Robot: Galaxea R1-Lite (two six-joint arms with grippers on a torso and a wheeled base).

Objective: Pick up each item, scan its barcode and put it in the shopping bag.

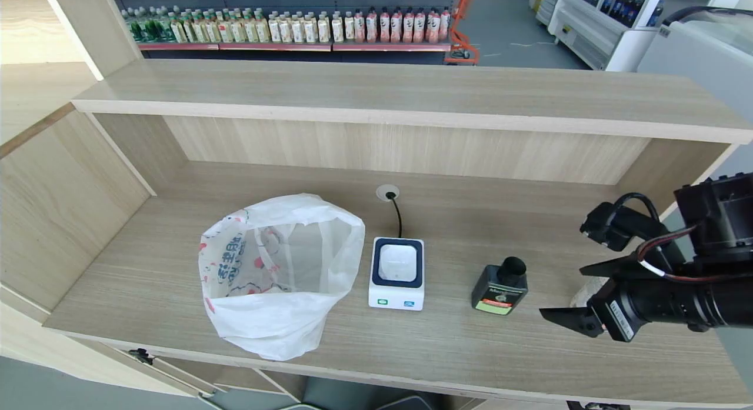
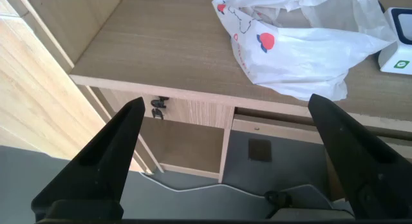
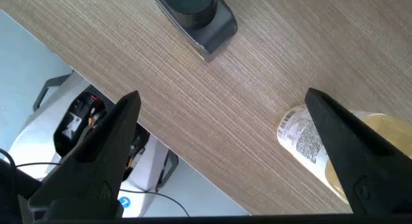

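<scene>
Right jaws spread, empty, over the surface [image 1: 447,345]. Dark bottle [image 1: 500,287] stands near, ahead of them; labelled jar [image 3: 309,143] lies beside one jaw. Left jaws spread, empty; shopping bag [image 2: 302,44] ahead.

Passage: gap between scanner [image 1: 397,273] and dark bottle [image 1: 500,289].
Obstacles: shopping bag [image 1: 276,275] just left of scanner; wooden wall [image 1: 412,151] behind surface [image 1: 529,351].

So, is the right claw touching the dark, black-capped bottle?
Apart. The head view shows bare wooden counter between the right claw and the dark black-capped bottle.
</scene>
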